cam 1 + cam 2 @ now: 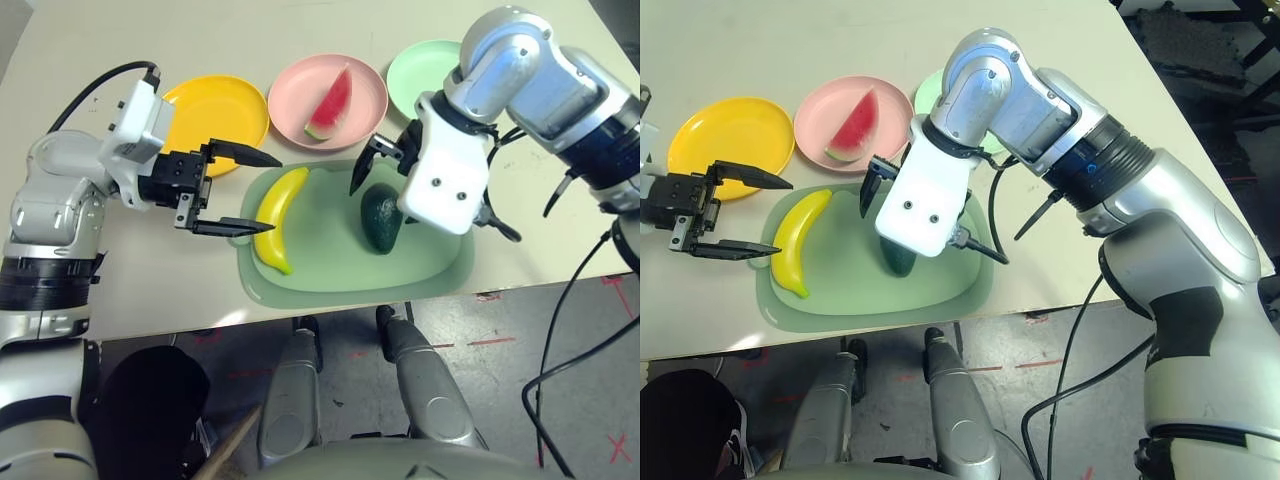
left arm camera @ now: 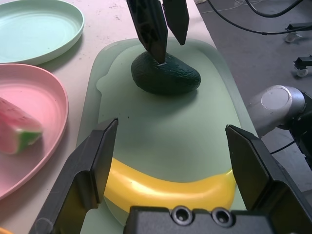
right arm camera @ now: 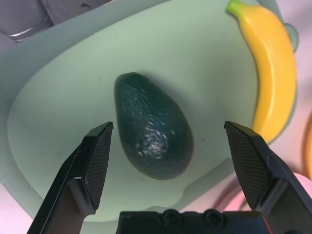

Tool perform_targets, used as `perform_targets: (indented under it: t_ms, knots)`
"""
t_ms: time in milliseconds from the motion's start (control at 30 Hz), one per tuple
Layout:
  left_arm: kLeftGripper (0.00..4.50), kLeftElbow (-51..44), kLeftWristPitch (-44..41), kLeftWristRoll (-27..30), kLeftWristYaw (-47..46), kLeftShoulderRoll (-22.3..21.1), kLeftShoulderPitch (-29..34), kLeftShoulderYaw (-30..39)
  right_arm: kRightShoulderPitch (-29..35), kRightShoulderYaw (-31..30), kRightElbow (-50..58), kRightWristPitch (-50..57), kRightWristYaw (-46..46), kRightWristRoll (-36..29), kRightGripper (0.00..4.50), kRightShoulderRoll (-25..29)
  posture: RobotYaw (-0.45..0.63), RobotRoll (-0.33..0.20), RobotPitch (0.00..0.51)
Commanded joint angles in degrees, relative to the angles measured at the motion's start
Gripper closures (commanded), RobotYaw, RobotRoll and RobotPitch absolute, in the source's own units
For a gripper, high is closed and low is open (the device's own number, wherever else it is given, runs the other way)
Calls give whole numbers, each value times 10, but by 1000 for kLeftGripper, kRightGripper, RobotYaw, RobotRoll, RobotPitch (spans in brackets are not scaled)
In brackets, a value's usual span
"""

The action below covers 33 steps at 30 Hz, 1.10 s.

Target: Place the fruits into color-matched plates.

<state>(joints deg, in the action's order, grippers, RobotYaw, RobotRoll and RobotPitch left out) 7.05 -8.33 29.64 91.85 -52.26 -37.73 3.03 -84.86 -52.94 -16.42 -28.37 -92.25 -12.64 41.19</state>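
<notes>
The yellow banana (image 1: 280,220) and the dark green avocado (image 1: 380,222) lie on a pale green mat (image 1: 330,250). My left gripper (image 1: 272,194) is open, level with the banana's left side, its fingers (image 2: 92,165) straddling the banana (image 2: 170,187). My right gripper (image 3: 168,129) hangs open just above the avocado (image 3: 153,129), one finger on each side. The watermelon wedge (image 1: 330,103) rests in the pink plate (image 1: 295,95). The yellow plate (image 1: 220,110) is bare. My right arm partly hides the mint green plate (image 1: 420,70).
The three plates stand in a row behind the mat. The table's front edge (image 1: 150,320) runs just below the mat. A black cable (image 1: 560,330) hangs over the floor at the right.
</notes>
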Motion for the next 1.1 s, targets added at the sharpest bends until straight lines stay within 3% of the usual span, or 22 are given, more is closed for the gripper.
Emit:
perform_targets:
  t_ms: [33,600,1100]
  knots:
    - [0,-4,-2,-4,7,-5,3,-9,6,-7,20,4,-2,-6,49,1,-114,0,398]
    - [0,-31,-9,1,6,1,19,-10,30,25,8,10,-2,27,49,-35,-99,0,400]
    - [0,-53,-2,14,7,-23,34,-26,48,23,-3,5,-2,49,49,-38,-92,0,404]
